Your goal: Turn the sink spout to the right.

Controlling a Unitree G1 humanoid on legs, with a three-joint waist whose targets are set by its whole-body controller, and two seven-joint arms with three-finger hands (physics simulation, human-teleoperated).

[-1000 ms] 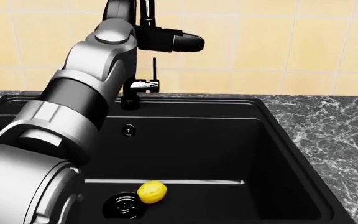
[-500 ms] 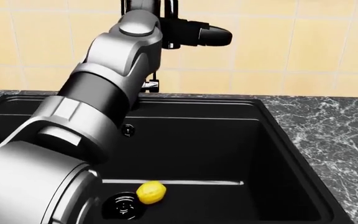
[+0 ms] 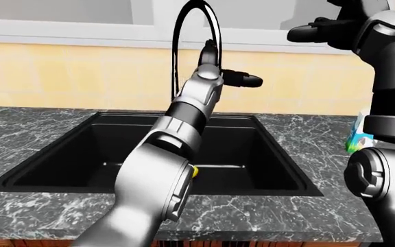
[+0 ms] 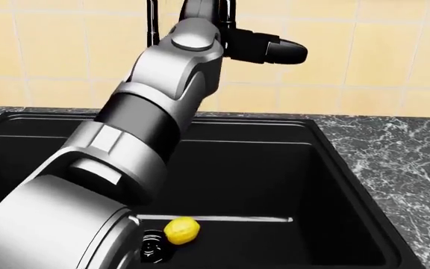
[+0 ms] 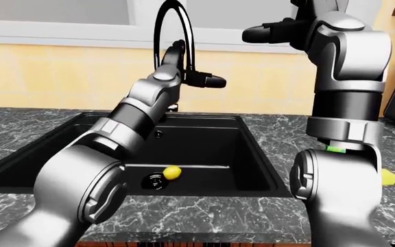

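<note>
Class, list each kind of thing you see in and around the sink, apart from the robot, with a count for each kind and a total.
Black sink basin: 1
Black arched faucet spout: 1
Yellow lemon: 1
Black drain: 1
Green-and-white package: 1
Yellow item on the counter: 1
Total: 6

The left arm [image 4: 140,129] stretches up and away from the lower left of the head view, its left hand [image 4: 271,49] at the top with dark fingers pointing right; their grip cannot be told. The right arm [image 5: 345,103] is raised with forearm upright, and the right hand [image 5: 273,32] points left, fingers loosely extended.
</note>
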